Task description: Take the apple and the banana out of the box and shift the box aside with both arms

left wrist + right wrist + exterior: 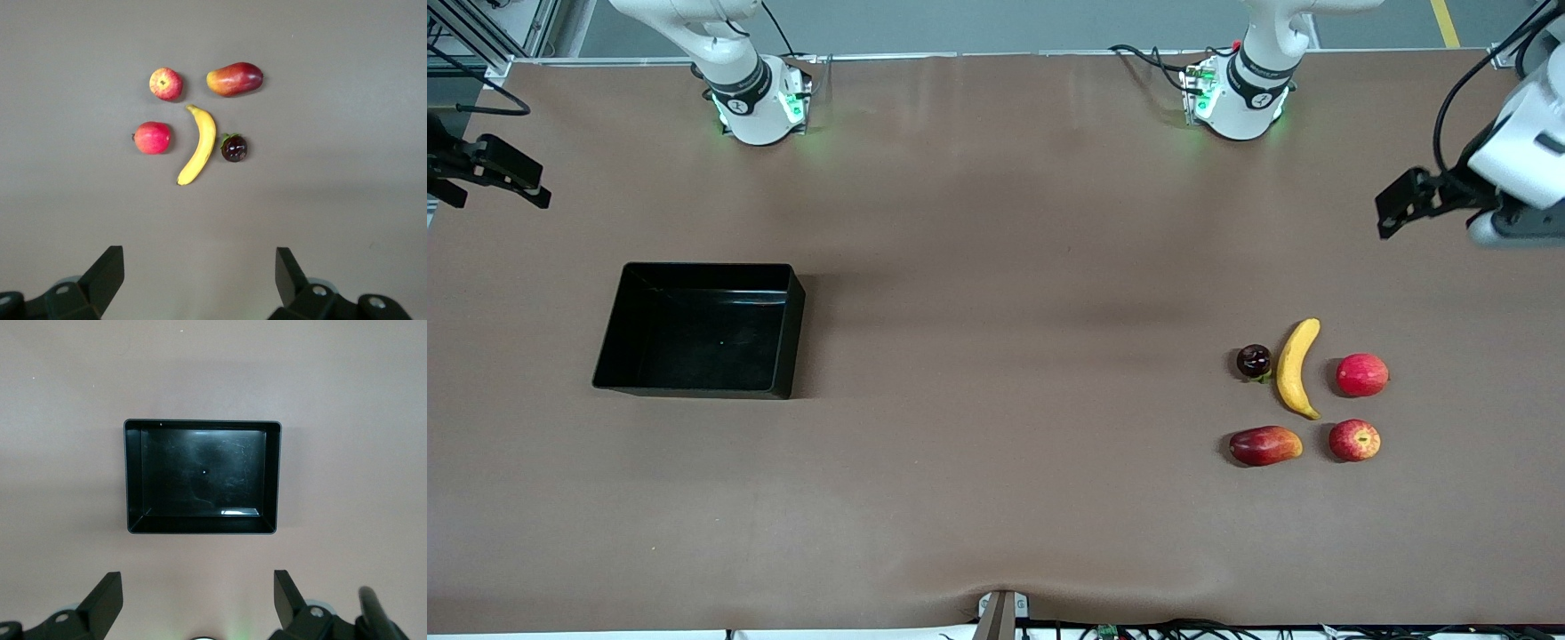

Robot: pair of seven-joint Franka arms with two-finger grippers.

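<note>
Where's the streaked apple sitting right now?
In the front view, the streaked apple sits on the table toward the left arm's end, beside the mango-like fruit, nearer the camera than the plain red fruit and the banana.

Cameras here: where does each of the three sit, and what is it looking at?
Front view: high across the table, facing both arm bases; left end effector and right end effector hang open at the table's ends.
Left wrist view: on the left arm, looking down at the banana and streaked apple; its open fingers show.
Right wrist view: on the right arm, looking down into the black tray; its fingers show.
Shared: front and left wrist both show the fruits.
</note>
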